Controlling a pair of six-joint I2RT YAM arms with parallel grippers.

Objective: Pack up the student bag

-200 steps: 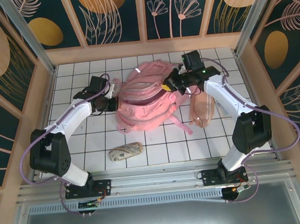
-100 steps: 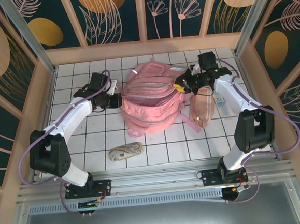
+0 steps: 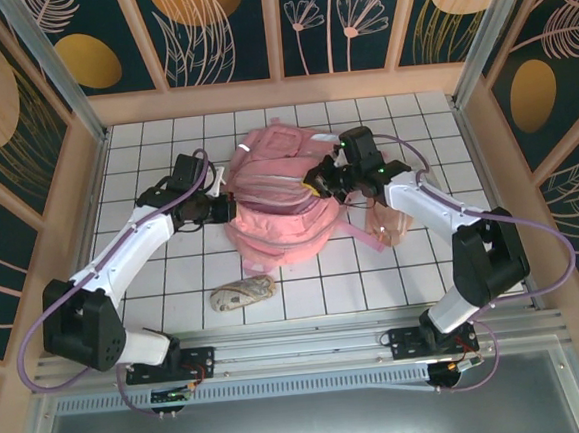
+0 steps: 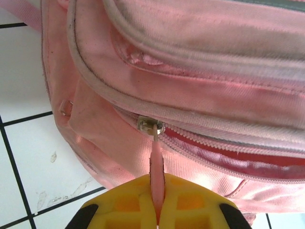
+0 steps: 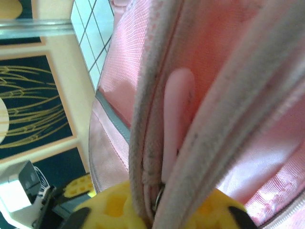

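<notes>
I am looking down on the white tiled table [image 3: 155,287], and the student bag [image 3: 278,202] is lying flat in the middle of it, between my two arms and toward the far side. It is slumping and creasing as soft fabric does, so I am judging it light and floppy. It would likely drag across the tiles rather than hold its shape, and it needs an anchor on one side while the other side is being worked. The zip tabs and corded seams are looking like the soundest places to take hold.

A peach pencil pouch [image 3: 390,224] is lying just beside the bag on the right, and a smaller patterned pouch [image 3: 242,292] is sitting near the front, apart from the bag.

The left gripper [image 4: 157,200] is pinching shut on a pink zip pull [image 4: 156,164] hanging from a metal slider [image 4: 150,126]; past the slider the zip is gaping slightly. The right gripper [image 5: 152,210] is clamping closed on a piped seam [image 5: 143,143] of the bag, with a second pink tab lying alongside.
</notes>
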